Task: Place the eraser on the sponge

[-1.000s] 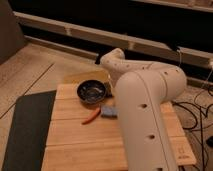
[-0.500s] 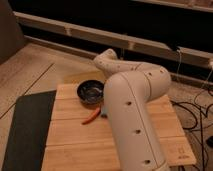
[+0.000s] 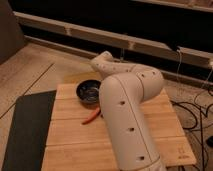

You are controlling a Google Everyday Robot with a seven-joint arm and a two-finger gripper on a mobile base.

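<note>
After swinging left over the last second, now blocks everything right of the bowl (image 3: 89, 92) with the white arm (image 3: 127, 115). Hides eraser, sponge and gripper somewhere behind it; gripper is part open, cannot tell whether placed. Shows slatted wooden table (image 3: 70, 145), red-orange strip (image 3: 91, 117) just before the bowl, dark mat (image 3: 27, 130) left, cables (image 3: 192, 107) far right.
</note>
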